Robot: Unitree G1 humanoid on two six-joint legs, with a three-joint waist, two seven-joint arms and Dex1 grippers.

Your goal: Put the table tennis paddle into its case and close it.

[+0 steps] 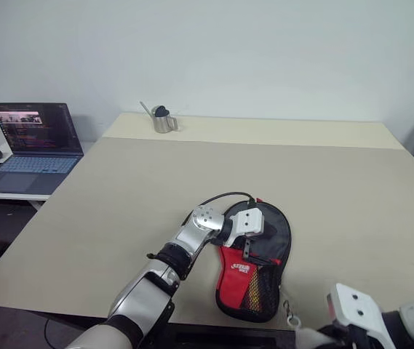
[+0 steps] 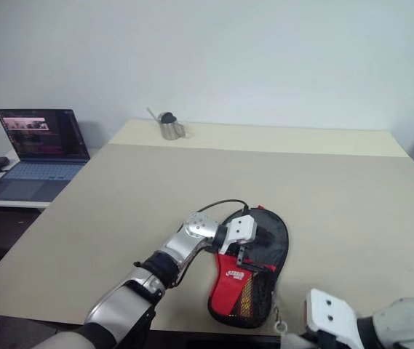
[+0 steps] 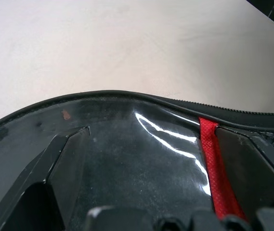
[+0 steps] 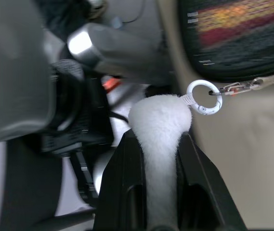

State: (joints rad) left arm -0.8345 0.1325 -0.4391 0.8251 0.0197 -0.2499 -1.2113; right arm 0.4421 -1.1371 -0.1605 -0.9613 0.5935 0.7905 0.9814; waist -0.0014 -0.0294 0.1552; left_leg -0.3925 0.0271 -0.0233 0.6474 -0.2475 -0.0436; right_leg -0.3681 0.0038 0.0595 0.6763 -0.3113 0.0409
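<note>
The case (image 1: 247, 287), a black paddle-shaped pouch with a red mesh-pocketed narrow end, lies flat near the table's front edge. My left gripper (image 1: 259, 243) rests on its round black part, open, with its fingers (image 3: 55, 163) spread over the glossy black face beside a red strip. From the narrow end a clasp and a white ring (image 4: 203, 96) lead off the table edge to the white fluffy charm (image 4: 161, 120). My right gripper (image 4: 158, 138) is shut on that charm, below and in front of the table edge. The table tennis paddle is hidden.
A metal cup (image 1: 164, 120) with a spoon stands at the far side of the beige table (image 1: 337, 189). An open laptop (image 1: 36, 145) sits on a lower side table to the left. The case (image 2: 243, 283) lies close to the front edge.
</note>
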